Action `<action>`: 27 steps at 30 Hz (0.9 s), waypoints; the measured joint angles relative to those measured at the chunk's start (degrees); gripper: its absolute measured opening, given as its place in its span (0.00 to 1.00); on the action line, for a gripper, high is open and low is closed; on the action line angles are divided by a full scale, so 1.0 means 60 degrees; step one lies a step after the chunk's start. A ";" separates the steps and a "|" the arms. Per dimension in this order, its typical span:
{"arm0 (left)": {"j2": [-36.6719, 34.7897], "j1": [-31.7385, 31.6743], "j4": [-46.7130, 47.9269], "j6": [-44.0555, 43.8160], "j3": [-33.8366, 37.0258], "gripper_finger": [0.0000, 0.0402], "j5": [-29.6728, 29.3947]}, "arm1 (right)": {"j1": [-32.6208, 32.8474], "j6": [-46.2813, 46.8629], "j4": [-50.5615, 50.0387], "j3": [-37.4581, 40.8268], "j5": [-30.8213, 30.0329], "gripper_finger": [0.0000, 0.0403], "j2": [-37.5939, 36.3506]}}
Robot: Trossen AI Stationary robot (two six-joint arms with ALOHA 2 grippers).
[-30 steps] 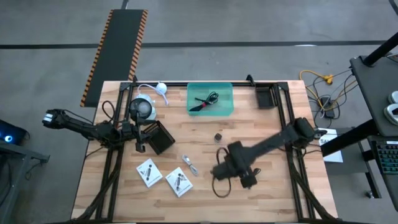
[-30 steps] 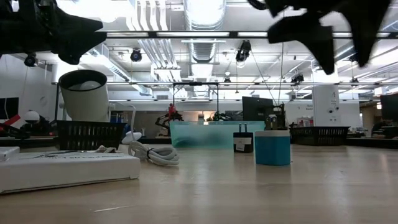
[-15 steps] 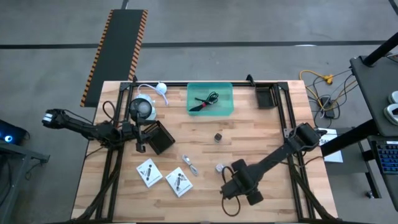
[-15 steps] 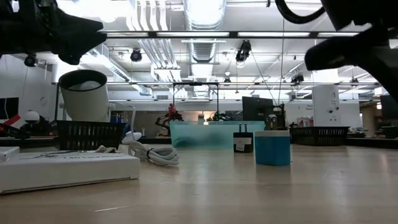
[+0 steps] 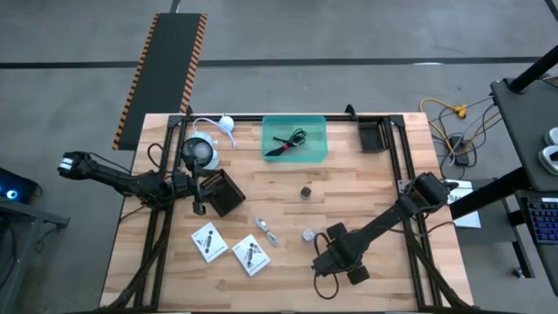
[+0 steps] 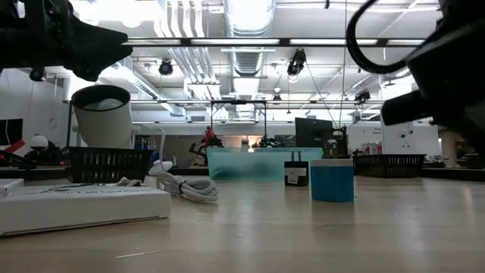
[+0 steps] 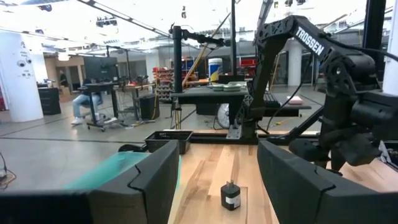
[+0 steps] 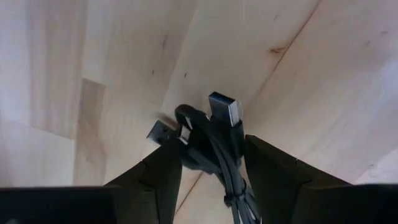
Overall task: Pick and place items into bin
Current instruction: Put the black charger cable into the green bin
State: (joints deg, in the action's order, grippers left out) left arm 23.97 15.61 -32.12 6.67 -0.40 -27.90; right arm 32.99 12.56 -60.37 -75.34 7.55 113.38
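The teal-green bin (image 5: 295,139) stands at the far middle of the table, with a coiled black cable and a dark pen-like stick inside. My right gripper (image 5: 324,262) hovers near the table's near edge, closing around a coiled black cable (image 8: 214,149). On the wood lie two white packets (image 5: 208,242) (image 5: 251,255), a small whitish cord (image 5: 266,229), a small teal cylinder (image 5: 308,235) and a dark cube (image 5: 306,192). My left gripper (image 7: 217,180) waits open at the left, over the black square box (image 5: 223,192). My right gripper has the black cable's bundled strands (image 8: 219,163) between its two part-open fingers, just behind the USB plugs (image 8: 224,109), which stick out past the fingertips. It comes from above, pointing down. The cable lies on the wood, and its loop (image 6: 371,45) curves out beside the gripper.
The white round device (image 5: 199,153) with its cord sits at the far left, next to the black box. A flat black tray (image 5: 375,135) lies at the far right. Bare wood lies between the bin and the loose items.
My right gripper, part open, has moved down and toward the table's near edge, to the cable. This has uncovered the small teal cylinder, which stayed in place.
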 joint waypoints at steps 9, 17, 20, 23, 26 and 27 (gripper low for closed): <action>0.0000 0.0000 0.0000 0.0019 0.0000 0.50 0.0000 | 0.0000 -0.0288 0.0100 0.0215 0.0001 0.26 -0.0003; 0.0011 -0.0002 0.0000 0.0015 0.0004 0.50 -0.0004 | -0.0164 -0.0382 -0.0257 -0.0126 -0.0003 0.12 -0.0032; 0.0000 0.0000 0.0004 0.0012 0.0004 0.50 0.0000 | -0.0294 -0.0567 -0.1045 -0.0649 -0.0100 0.12 -0.0068; 0.0038 0.0000 0.0004 0.0012 0.0004 0.50 -0.0001 | -0.0419 -0.0626 -0.1687 -0.1239 -0.0762 0.12 -0.0068; 0.0133 -0.0001 0.0000 0.0012 0.0004 0.50 0.0000 | -0.0579 -0.0939 -0.1848 -0.1797 -0.1423 0.12 -0.0108; 0.0167 0.0000 0.0004 0.0012 0.0004 0.50 -0.0002 | -0.0654 -0.1072 -0.1860 -0.1942 -0.1588 0.12 -0.0128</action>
State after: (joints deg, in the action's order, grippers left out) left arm 24.97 15.62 -32.10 6.74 -0.38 -27.91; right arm 29.07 6.13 -71.53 -86.99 -1.98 112.61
